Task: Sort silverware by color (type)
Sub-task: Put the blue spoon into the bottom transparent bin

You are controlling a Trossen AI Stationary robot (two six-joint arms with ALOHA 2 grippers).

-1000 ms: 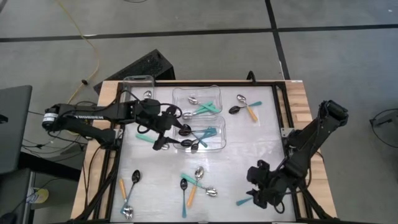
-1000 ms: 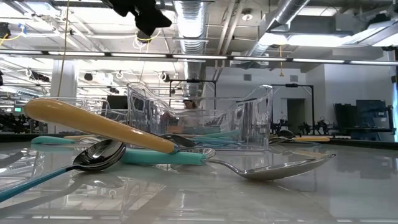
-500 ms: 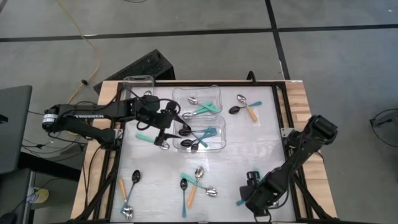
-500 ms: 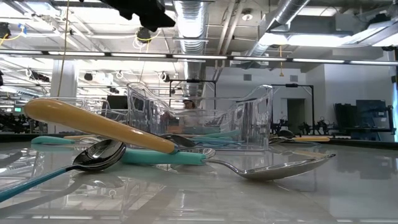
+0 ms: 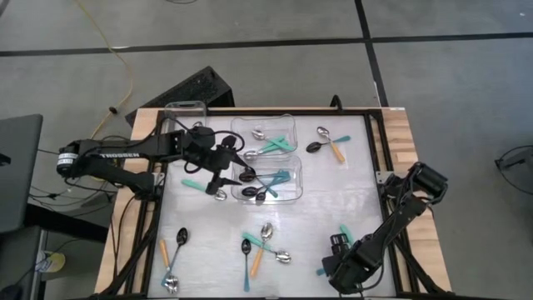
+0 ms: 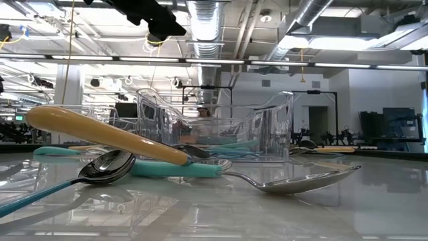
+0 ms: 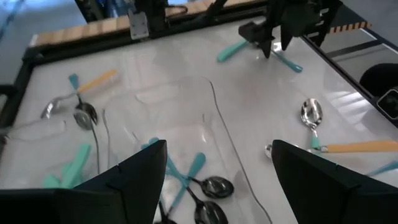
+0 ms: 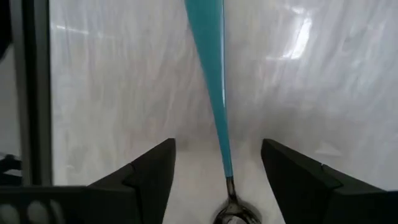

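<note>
Right end effector (image 8: 217, 180) lowered since a second ago, fingers spread wide, astride teal-handled spoon (image 8: 211, 81) on tabletop (image 5: 333, 200): pickup imminent. Left end effector (image 7: 217, 180) wide open, empty, above tub (image 7: 168, 112).

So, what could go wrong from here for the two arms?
The right gripper is open astride a teal-handled spoon lying flat near the table's corner; the fingers may scrape the table or push the thin handle aside instead of pinching it.

The left gripper hangs open over a clear tub holding black-bowled teal spoons. Reaching lower, it might knock the tub's wall and shift it, or disturb spoons already sorted.
</note>
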